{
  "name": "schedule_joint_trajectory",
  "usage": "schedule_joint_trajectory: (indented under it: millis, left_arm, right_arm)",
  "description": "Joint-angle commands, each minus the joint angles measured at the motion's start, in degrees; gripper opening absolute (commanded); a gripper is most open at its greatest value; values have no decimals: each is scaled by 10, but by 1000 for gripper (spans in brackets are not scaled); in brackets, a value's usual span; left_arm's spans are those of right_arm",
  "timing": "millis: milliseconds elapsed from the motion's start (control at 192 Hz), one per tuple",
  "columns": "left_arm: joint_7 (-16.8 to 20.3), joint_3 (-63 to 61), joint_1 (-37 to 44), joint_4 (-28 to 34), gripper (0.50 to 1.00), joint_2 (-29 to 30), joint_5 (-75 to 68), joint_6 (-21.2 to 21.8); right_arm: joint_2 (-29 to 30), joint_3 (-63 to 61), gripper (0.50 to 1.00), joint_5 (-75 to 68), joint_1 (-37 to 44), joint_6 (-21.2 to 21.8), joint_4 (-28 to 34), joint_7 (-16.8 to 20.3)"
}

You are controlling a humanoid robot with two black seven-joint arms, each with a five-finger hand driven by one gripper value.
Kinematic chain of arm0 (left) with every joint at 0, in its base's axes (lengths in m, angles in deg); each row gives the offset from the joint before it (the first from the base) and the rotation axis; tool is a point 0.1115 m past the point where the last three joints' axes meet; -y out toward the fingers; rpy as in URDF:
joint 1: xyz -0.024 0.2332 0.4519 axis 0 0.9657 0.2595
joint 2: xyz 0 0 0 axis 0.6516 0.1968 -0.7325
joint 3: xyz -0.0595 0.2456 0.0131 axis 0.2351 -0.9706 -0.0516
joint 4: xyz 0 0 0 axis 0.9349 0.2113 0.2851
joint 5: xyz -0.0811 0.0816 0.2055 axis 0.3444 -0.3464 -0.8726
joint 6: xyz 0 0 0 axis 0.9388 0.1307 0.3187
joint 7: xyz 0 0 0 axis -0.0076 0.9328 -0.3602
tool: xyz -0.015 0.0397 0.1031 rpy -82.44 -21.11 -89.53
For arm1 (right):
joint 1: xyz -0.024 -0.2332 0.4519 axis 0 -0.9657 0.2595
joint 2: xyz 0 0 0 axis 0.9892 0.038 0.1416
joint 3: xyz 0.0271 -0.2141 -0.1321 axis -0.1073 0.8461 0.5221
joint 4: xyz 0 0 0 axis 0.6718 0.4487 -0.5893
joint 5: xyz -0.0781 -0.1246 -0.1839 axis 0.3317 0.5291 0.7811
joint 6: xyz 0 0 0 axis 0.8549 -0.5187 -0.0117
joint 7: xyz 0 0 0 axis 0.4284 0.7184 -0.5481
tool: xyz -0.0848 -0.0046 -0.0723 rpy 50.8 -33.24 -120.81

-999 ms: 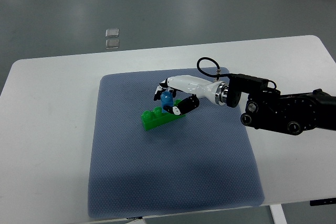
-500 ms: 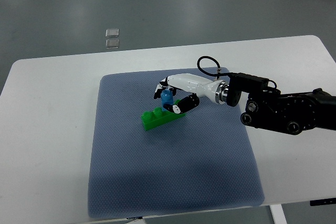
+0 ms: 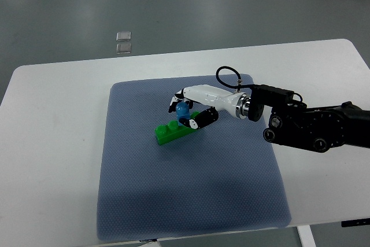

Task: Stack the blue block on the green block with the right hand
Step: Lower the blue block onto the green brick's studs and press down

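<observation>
A long green block [image 3: 172,131] lies slanted on the blue-grey mat [image 3: 191,195], a little left of the mat's middle. A small blue block [image 3: 182,110] sits near the green block's middle, pinched between the fingers of my right hand [image 3: 185,111], which is shut on it. That hand is white with black fingertips, and its arm comes in from the right edge. Whether the blue block presses onto the green studs cannot be told. My left arm does not show.
The mat lies on a white table [image 3: 52,143]. The dark forearm [image 3: 315,128] with its cable loop hangs over the table's right half. Two small pale squares [image 3: 123,41] lie on the grey floor beyond the far edge.
The right hand with the blue block has shifted slightly left and down toward the green block's middle. The green block has not moved.
</observation>
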Motion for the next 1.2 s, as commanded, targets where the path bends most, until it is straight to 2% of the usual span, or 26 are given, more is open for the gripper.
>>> schedule_joint_trajectory:
  millis: [0, 281, 1197]
  left_arm:
    - [0, 0, 0, 0, 1000, 0, 0, 0]
    - [0, 0, 0, 0, 1000, 0, 0, -1]
    - [0, -1, 6, -4, 1000, 0, 0, -1]
  right_arm:
    - [-1, 0, 549, 0, -3, -1, -1, -2]
    - [0, -1, 549, 1, -9, -2, -5, -2]
    - [20, -8, 554, 2, -43, -43, -31, -15]
